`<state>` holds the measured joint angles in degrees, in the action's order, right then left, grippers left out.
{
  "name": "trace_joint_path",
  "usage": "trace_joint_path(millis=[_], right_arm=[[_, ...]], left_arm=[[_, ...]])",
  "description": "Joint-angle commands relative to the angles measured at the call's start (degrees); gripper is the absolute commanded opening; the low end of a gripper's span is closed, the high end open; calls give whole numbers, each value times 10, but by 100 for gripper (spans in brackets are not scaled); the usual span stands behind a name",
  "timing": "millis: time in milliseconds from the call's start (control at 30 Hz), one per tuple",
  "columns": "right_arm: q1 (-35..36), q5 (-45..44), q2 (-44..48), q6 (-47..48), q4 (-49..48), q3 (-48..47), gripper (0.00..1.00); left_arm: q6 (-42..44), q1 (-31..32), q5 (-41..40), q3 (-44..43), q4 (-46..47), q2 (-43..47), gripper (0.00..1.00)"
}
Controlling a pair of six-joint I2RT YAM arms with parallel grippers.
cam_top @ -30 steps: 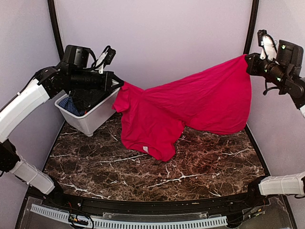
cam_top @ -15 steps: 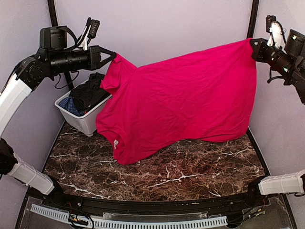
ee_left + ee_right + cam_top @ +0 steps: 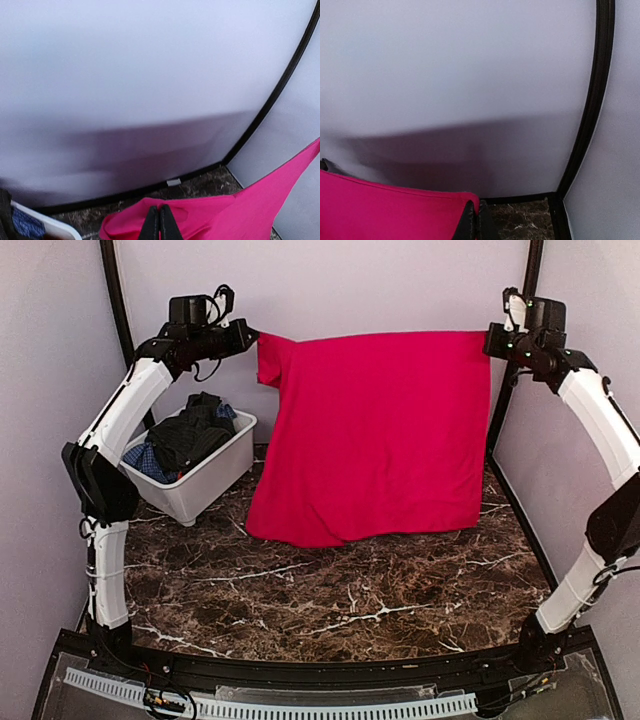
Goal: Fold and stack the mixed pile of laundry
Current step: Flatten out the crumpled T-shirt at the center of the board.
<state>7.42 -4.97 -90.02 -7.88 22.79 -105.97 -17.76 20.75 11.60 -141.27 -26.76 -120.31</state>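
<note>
Red cloth [image 3: 380, 430]: hung flat like a curtain over the far half of the table [image 3: 350, 590], top edge drawn level between the left fingers [image 3: 252, 337], pressed together on its sleeve-side corner, and the right fingers [image 3: 490, 340], pinching the opposite corner. Lower hem hangs lowest at left, close to the marble, contact unclear; bare table shows across the near half. White bin [image 3: 215, 480], far left, holds dark garments [image 3: 190, 435] and a blue checked garment [image 3: 150, 462], apart from the cloth's left edge.

place: lab booth | cues: white walls [image 3: 380, 290], black frame [image 3: 113, 290], marble tabletop [image 3: 350, 610]
</note>
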Motion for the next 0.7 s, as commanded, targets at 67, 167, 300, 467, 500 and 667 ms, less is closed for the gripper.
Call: trace_joint_path(millis=[67,167,300,467,500,667], right_arm=[[-7,91,-30,0,-52,-237,0],[-7,113,-8,3,-75,-210,0],[-7,141,65,-12,-111,-21,0],[-3,175,184,-70,-138,302,0],[1,180,207,-77,-135,360,0],[18,152,312,-119,-73,548,0]], left_arm=[[-66,-35,60,-179,150,9,0],[-55,-34,95,-111,180,60,0],[-16,-31,132,32,152,127,0],[53,14,118,406,187,266,0],[65,36,105,443,180,293,0],[86,106,57,696,139,368,0]])
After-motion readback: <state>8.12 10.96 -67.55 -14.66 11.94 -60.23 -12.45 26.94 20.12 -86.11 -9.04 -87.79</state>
